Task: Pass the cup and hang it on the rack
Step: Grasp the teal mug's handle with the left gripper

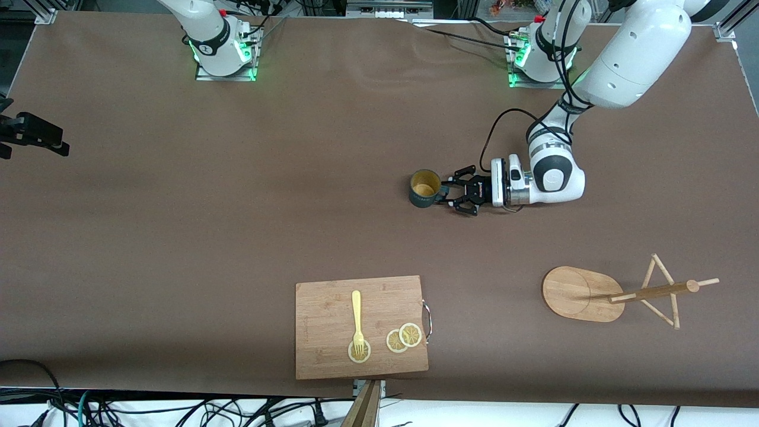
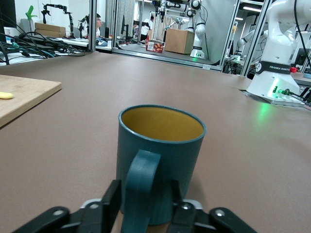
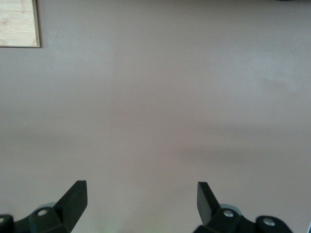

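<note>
The dark teal cup with a tan inside stands upright on the table near its middle. Its loop handle points toward my left gripper. In the left wrist view the cup fills the middle. My left gripper is open, low at the table, with one finger on each side of the handle; a gap shows on one side. The bamboo rack stands nearer the front camera, toward the left arm's end. My right gripper is open and empty over bare table; it shows in part at the left edge of the front view.
A wooden cutting board with a yellow fork and lemon slices lies near the front edge. Its corner shows in the right wrist view. My black right gripper sits at the right arm's end.
</note>
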Controlling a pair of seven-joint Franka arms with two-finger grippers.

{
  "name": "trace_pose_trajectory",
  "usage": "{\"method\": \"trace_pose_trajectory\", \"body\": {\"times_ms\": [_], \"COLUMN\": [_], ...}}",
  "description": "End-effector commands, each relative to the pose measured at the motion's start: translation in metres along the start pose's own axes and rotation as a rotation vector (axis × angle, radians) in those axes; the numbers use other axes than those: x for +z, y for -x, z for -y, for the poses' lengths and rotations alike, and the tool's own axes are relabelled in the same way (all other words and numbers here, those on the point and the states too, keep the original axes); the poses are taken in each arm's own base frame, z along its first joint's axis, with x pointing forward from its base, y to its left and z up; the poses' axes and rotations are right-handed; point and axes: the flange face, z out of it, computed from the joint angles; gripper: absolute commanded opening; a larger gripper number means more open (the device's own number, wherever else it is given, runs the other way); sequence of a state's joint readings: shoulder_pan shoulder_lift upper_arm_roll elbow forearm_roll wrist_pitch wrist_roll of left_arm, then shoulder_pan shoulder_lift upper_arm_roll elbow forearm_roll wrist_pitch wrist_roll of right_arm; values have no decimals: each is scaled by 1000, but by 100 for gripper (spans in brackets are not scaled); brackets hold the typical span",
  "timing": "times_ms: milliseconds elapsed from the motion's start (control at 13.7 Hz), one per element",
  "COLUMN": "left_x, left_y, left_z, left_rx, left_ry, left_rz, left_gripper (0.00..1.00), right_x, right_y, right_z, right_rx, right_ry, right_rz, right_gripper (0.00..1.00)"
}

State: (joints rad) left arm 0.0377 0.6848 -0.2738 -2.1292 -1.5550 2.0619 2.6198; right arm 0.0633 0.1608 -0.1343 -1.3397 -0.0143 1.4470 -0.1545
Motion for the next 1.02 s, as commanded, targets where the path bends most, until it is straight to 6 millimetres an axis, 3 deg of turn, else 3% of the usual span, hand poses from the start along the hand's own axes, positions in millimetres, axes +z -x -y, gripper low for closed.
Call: {"method": "trace_pose_trajectory", "body": {"times_ms": [0, 292, 511, 657, 803, 949], "left_x": [9, 1, -33, -66, -131, -190], "left_y": [1, -7, -20, -31, -36, -26], "left_z": [1, -1, 7, 6, 10, 7], "left_rx": [11, -134, -232, -301, -381, -490], "left_ry": [-7, 38, 47, 51, 72, 75], "left_rz": [-44, -171, -276, -333, -321, -350], "left_gripper": [3, 0, 0, 0, 0, 0], "right_x": [0, 0, 1, 1, 1, 0], "right_y": [4, 1, 1, 1, 0, 0], "right_z": [-2, -3, -4, -4, -3, -3], "right_rx": [2, 3, 7, 7, 5, 5], "right_ry": [7, 9, 9, 9, 8, 8], "right_rz": [3, -3, -3, -3, -1, -3], "right_gripper": [100, 100, 100, 100, 100, 100]}}
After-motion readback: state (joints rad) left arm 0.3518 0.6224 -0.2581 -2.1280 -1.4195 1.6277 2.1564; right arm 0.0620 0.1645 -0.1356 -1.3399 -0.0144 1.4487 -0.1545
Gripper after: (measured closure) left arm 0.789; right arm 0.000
